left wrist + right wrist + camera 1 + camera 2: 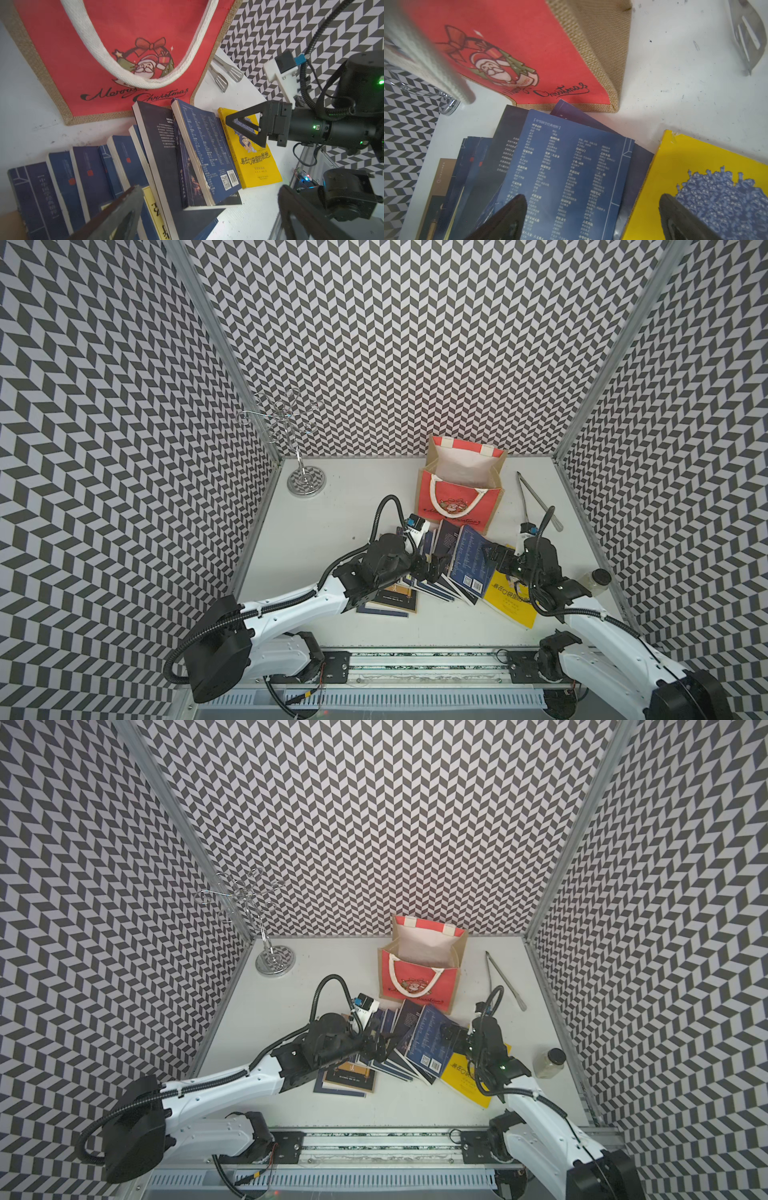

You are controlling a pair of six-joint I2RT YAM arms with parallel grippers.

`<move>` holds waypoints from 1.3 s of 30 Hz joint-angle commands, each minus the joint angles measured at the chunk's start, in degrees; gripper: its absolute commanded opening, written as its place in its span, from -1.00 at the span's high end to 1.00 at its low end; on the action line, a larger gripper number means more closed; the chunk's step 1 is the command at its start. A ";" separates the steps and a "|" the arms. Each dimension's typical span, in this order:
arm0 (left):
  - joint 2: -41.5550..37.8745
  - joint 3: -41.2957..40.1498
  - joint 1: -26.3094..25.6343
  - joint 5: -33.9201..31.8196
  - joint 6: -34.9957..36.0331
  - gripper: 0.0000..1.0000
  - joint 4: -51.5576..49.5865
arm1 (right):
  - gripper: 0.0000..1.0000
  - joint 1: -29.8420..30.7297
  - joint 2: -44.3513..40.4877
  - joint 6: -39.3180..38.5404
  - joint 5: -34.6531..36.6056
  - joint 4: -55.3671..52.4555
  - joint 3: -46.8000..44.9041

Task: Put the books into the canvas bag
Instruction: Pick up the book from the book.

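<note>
The canvas bag (457,506) (415,986) stands upright and open at the back of the table, red Santa front (124,41) (529,41) facing me. The books (469,556) (424,1036), mostly navy, lean fanned out right in front of it. A bright yellow book (509,601) (255,164) lies flat at their right, a tan-and-black one (395,597) at their left. My left gripper (432,566) (209,189) is open, raised over the fan's left side, with navy books below its fingers. My right gripper (492,558) (592,197) is open above the blue back cover (566,166) and the yellow book (695,166).
A chrome wire stand (305,481) stands at the back left corner. Metal tongs (528,497) lie right of the bag. A small jar with a dark lid (596,580) sits by the right edge. Patterned walls enclose three sides of the white table (324,531).
</note>
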 commanded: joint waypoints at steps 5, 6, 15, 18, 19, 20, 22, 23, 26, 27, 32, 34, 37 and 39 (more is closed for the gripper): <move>2.70 4.82 1.24 0.06 1.27 -0.99 1.46 | -0.99 -1.71 8.54 -4.91 -11.53 8.37 1.65; 2.87 5.17 1.43 0.10 1.18 -0.99 1.28 | -0.99 -1.71 9.82 -5.95 -11.83 7.26 2.62; 1.65 4.25 3.85 -0.55 0.85 -0.99 1.29 | -0.98 -1.78 19.62 -5.39 -8.48 4.59 4.02; 0.58 2.71 4.86 -0.55 0.43 -0.99 2.13 | -0.98 -1.80 21.26 -5.12 -8.30 4.51 4.92; 0.34 2.37 5.27 -0.47 0.39 -0.99 2.07 | -0.98 -1.78 21.62 -5.48 -9.32 4.89 5.22; 0.03 2.15 5.68 -0.37 0.39 -0.99 1.92 | -0.98 -1.78 21.84 -5.77 -11.08 5.88 5.17; -0.63 1.62 6.38 -0.30 0.39 -0.99 1.71 | -0.98 -1.79 21.55 -6.21 -15.90 8.92 4.47; -0.97 1.53 6.64 -0.20 0.44 -0.99 1.65 | -0.98 -1.78 21.04 -6.38 -18.62 10.78 3.73; -1.88 0.83 7.41 0.43 0.54 -0.98 1.26 | -0.98 -1.57 17.69 -6.33 -23.88 15.75 1.16; -2.08 0.49 7.52 0.74 0.71 -0.98 1.17 | -0.99 -1.56 16.45 -6.46 -24.76 16.43 0.58; -1.50 -1.90 7.59 5.25 0.94 -0.99 1.89 | -0.99 -0.68 11.09 -7.59 -27.21 16.52 -0.82; -0.72 -3.48 7.44 8.03 0.03 -0.99 2.92 | -0.99 0.15 10.88 -7.53 -26.87 15.70 -0.98; 0.19 -6.77 6.81 11.96 -2.75 -0.99 6.15 | -0.99 0.66 11.54 -7.81 -25.19 14.73 -1.58; 0.78 -8.53 5.74 13.51 -4.56 -0.97 8.18 | -0.99 0.73 12.25 -7.67 -24.51 14.81 -2.18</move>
